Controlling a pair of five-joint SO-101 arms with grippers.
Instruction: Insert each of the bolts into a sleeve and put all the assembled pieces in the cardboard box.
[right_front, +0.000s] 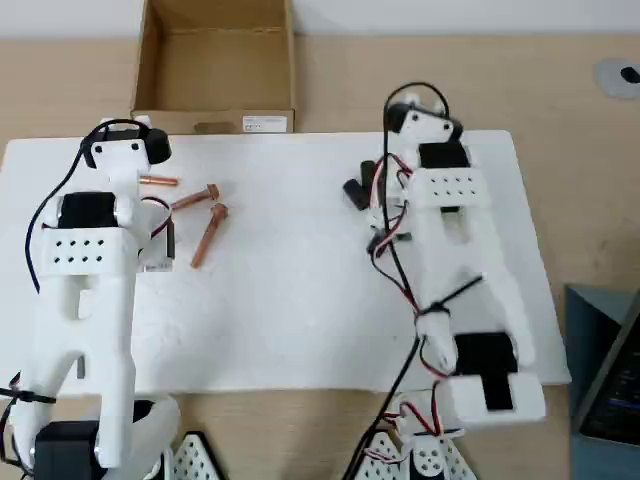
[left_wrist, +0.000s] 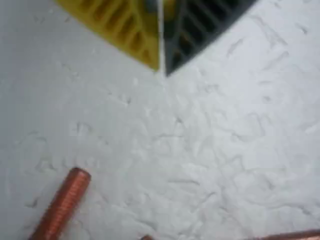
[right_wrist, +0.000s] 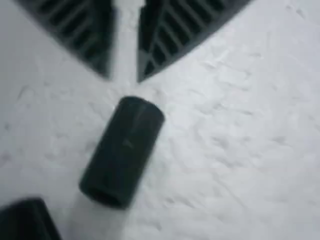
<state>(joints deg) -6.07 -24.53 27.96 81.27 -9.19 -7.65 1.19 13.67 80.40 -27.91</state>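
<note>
Three copper-coloured threaded metal bolts can be counted. There are two dark cylindrical sleeves, the second sleeve cut off at the picture's edge. There is one open brown cardboard box, one white textured sheet, and two white robot arms.

Left arm and right arm are white, motors black; red-black cables trail behind the right claw (dark, ribbed).

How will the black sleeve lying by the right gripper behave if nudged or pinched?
The sleeve lies on its side, a round cylinder, so a sideways nudge would probably roll it across the white mat. It looks rigid, likely keeping shape when pinched. Its smooth surface may slip.
</note>
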